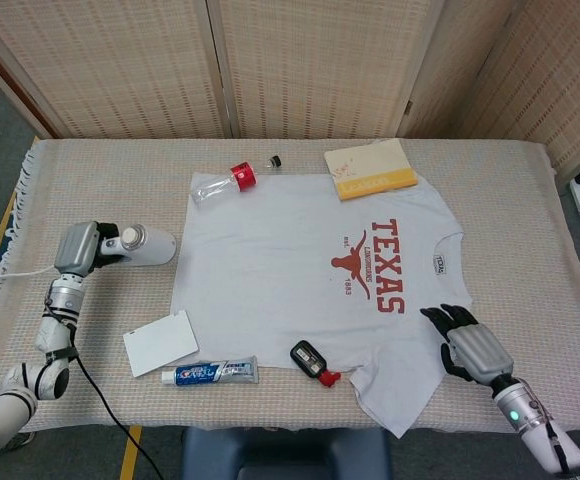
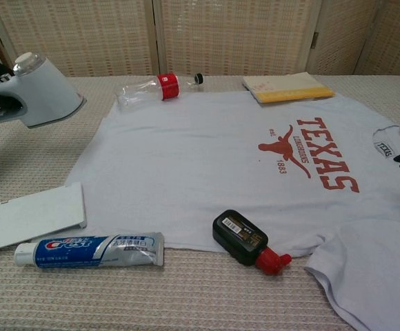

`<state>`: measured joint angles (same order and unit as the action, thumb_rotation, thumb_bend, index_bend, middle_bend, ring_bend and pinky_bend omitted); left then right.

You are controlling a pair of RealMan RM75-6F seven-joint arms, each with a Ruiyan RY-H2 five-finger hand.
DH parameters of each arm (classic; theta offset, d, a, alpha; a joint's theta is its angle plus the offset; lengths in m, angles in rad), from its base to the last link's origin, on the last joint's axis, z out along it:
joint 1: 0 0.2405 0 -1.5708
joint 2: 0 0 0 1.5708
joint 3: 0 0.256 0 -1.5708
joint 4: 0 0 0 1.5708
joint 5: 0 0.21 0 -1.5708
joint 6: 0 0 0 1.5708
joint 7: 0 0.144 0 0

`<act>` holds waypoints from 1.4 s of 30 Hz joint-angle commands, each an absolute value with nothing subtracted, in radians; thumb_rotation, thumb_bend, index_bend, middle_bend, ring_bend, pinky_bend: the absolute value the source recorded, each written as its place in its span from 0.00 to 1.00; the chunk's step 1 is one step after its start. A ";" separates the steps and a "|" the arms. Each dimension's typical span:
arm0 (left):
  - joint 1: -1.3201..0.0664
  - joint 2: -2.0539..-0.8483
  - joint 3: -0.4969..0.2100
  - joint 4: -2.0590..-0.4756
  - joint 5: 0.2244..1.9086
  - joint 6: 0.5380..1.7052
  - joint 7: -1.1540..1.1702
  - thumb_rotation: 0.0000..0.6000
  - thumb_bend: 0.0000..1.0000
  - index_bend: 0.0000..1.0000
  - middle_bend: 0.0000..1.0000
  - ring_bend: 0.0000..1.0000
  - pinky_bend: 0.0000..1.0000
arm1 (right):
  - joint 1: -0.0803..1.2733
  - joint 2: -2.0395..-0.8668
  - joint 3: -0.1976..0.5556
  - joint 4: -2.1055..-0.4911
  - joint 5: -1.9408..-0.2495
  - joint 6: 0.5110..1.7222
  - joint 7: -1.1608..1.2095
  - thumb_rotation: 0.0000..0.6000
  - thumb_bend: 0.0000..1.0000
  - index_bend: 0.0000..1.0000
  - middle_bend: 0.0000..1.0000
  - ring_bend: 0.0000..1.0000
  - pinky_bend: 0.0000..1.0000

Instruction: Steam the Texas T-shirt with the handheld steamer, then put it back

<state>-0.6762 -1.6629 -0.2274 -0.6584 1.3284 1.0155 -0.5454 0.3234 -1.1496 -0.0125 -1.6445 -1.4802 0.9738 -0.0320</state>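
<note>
The left hand [image 1: 78,250] grasps the white plastic handheld steamer [image 1: 142,245] clear of the table, left of the grey Texas T-shirt [image 1: 300,270], ready for steaming. The right hand [image 1: 473,346], fingers spread and holding nothing, hovers over the shirt's sleeve edge.

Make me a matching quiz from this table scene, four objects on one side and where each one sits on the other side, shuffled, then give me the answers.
Things
1. white handheld steamer
2. clear plastic bottle with a red label
3. blue and white toothpaste tube
4. yellow booklet

Places
A. lying near the table's front edge, beside a flat white card
B. overlapping the far edge of the grey Texas T-shirt, above the print
C. held off the cloth by the left hand
D. lying on its side at the shirt's far left corner

Pairs: 1-C, 2-D, 3-A, 4-B
</note>
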 commanded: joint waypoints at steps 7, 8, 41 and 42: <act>-0.701 -1.600 -0.187 -0.993 1.442 1.127 -0.315 1.00 0.44 0.96 1.00 0.88 0.69 | 0.395 -1.241 -0.065 -1.520 -1.555 0.882 0.047 0.82 1.00 0.00 0.06 0.00 0.03; -0.709 -1.608 -0.187 -1.004 1.446 1.125 -0.294 1.00 0.44 0.96 1.00 0.88 0.69 | 0.396 -1.250 -0.068 -1.508 -1.559 0.883 0.052 0.82 1.00 0.00 0.06 0.00 0.02; -0.869 -1.983 -0.204 -0.421 1.375 0.918 -0.122 1.00 0.44 0.96 1.00 0.88 0.69 | 0.397 -1.322 -0.101 -1.418 -1.540 0.928 0.126 0.82 1.00 0.00 0.06 0.00 0.02; -0.866 -1.983 -0.208 -0.403 1.367 0.910 -0.127 1.00 0.44 0.96 1.00 0.87 0.69 | 0.398 -1.323 -0.101 -1.418 -1.539 0.927 0.127 0.82 1.00 0.00 0.06 0.00 0.02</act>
<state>-0.8734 -1.9776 -0.1955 -0.4370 1.3866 0.9259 -0.1099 0.3981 -1.3225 -0.1008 -1.4180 -1.5390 0.9271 0.1266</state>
